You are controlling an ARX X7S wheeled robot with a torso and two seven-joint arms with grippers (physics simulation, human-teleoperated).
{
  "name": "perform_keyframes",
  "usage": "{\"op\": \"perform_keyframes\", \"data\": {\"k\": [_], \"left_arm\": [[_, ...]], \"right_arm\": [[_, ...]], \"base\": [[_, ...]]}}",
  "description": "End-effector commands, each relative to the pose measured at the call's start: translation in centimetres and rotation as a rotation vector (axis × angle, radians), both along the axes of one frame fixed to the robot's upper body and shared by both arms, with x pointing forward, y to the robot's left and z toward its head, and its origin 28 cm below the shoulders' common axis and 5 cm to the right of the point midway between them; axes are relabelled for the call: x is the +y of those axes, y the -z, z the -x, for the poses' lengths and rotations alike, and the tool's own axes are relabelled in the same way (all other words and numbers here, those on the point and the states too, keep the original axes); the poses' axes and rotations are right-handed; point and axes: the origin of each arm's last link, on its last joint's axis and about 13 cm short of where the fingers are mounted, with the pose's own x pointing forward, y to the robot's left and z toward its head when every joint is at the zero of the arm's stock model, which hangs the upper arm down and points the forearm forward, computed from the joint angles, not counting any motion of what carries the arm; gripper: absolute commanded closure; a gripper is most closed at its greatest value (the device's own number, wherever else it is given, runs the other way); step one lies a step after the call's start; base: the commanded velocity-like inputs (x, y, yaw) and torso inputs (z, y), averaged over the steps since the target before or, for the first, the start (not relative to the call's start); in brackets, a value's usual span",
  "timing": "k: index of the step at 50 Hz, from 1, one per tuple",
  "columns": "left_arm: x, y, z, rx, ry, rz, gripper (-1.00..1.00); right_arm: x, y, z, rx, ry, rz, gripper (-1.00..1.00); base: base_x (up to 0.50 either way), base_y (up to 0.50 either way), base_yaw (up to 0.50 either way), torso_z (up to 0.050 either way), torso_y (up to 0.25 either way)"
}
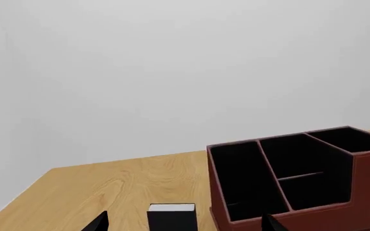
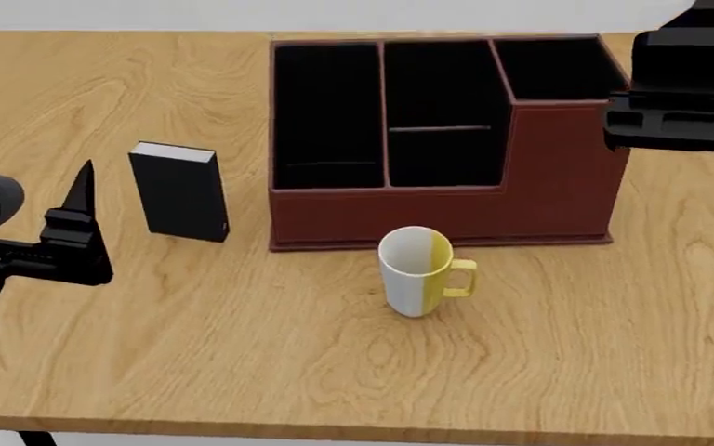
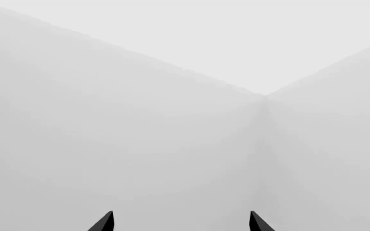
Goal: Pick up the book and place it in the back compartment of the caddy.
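- I see the book standing upright on the wooden bench, spine toward me, a thick black hardcover with a white page block showing along its top edge.
- It stands well to the left of the caddy, apart from it, nothing touching it.
- The caddy is a maroon leather-look box with stitched-looking edges and a flat black lining; thin partitions split it into cells.
- On its left I see one long undivided cell; the middle column is cut by a short cross divider, and the back compartment lies behind that divider, empty and dark.
- A further cell sits at the caddy's right rear, above a raised maroon front panel.
- A glossy mug, half white and half yellow with a yellow handle, stands just in front of the caddy's front wall.
- My left tool hangs low near the bench's left side, its pointed black fingers spread wide with nothing between them; in the left wrist view the book's top sits in line between them, further out.
- My right tool is raised over the caddy's right end, fingers spread wide and gripping nothing; its camera sees only plain grey walls.
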Motion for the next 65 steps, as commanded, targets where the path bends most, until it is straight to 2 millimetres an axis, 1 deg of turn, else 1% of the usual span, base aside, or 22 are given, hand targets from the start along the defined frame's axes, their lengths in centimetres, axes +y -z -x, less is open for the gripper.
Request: {"op": "perform_keyframes", "data": {"k": [1,38,65], "left_arm": [[0.00,-0.01,-0.06,-0.001,0.001,0.000,-1.00],[-0.28,-0.53,0.01,-0.005,0.004,-0.014,-1.00],[-0.29,-0.38,-0.11,0.002,0.017,-0.016,-1.00]], "right_arm": [[0.04,0.12,-0.01,0.003,-0.002,0.001,-1.00],[-0.23,0.17,0.15,-0.005,-0.002,-0.011,-1.00],[-0.36,0.27,0.17,-0.007,-0.003,-0.017,-1.00]], "base": [[0.28,0.00,0.00,0.000,0.000],[0.30,0.00,0.00,0.000,0.001],[0.33,0.00,0.00,0.000,0.001]]}}
